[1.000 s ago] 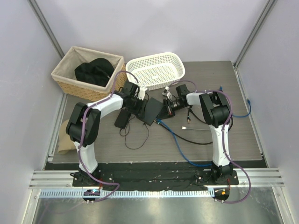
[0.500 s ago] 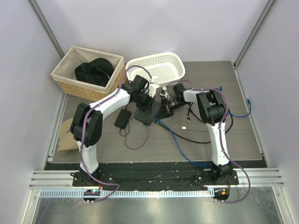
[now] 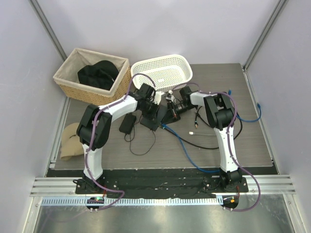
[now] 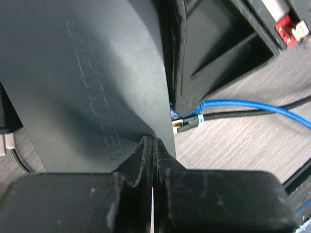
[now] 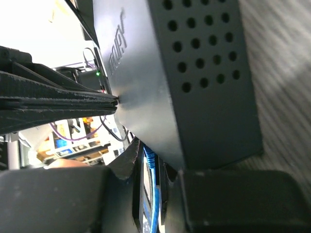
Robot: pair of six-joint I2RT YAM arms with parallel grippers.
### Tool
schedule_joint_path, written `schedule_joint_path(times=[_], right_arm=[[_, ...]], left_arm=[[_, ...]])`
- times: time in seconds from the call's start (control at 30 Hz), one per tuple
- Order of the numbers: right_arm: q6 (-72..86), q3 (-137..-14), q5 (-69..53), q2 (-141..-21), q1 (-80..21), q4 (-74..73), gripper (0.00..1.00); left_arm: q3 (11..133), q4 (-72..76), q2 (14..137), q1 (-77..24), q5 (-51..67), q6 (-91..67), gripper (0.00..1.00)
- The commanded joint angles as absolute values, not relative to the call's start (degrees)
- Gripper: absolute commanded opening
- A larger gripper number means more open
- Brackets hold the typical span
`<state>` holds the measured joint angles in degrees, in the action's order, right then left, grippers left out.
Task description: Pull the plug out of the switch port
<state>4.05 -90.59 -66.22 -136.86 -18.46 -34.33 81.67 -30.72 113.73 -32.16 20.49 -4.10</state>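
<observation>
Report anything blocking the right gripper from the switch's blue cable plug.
Nothing visible blocks it: the blue cable runs into the gap between the fingers of the right gripper, beside the flat matte-black switch box. The left gripper, shut, rests its fingertips on the switch's face.

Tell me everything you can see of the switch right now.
The switch is a flat, matte black rectangular box, plastic by its look, with raised lettering on its broad face and rows of round vent holes in one side wall. It sits mid-table between both arms, seemingly tilted up. The left end effector, fingers shut, has its tips against the broad face. A blue cable reaches one edge, and the right end effector is close beside that edge.
</observation>
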Motion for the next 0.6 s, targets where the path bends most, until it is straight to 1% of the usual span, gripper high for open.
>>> schedule_joint_path(times=[0.0, 0.1, 0.13, 0.2, 0.4, 0.57], right_arm=[[-5.71, -90.08, -46.5, -140.18, -17.85, -41.83, 0.01], [-5.28, -97.53, -46.75, -142.55, -16.53, -42.62, 0.01], [-6.06, -98.08, -46.76, -142.47, -16.52, -42.54, 0.01], [-6.68, -97.65, -46.76, -142.12, -16.52, -42.54, 0.01], [-6.24, -89.22, -49.66, -140.89, -16.52, -41.66, 0.01], [-4.93, -92.89, -50.09, -141.94, -16.0, -41.48, 0.01]], left_arm=[[80.07, -32.25, 118.65, -32.69, 13.89, -3.78, 0.0], [79.54, -32.17, 118.65, -33.39, 13.62, -3.69, 0.0], [79.19, -32.08, 118.57, -33.4, 13.62, -3.6, 0.0], [78.75, -31.91, 118.3, -33.57, 13.45, -3.52, 0.0], [78.22, -31.99, 118.04, -33.66, 13.18, -3.16, 0.0], [78.92, -32.25, 118.39, -33.66, 13.36, -3.25, 0.0]])
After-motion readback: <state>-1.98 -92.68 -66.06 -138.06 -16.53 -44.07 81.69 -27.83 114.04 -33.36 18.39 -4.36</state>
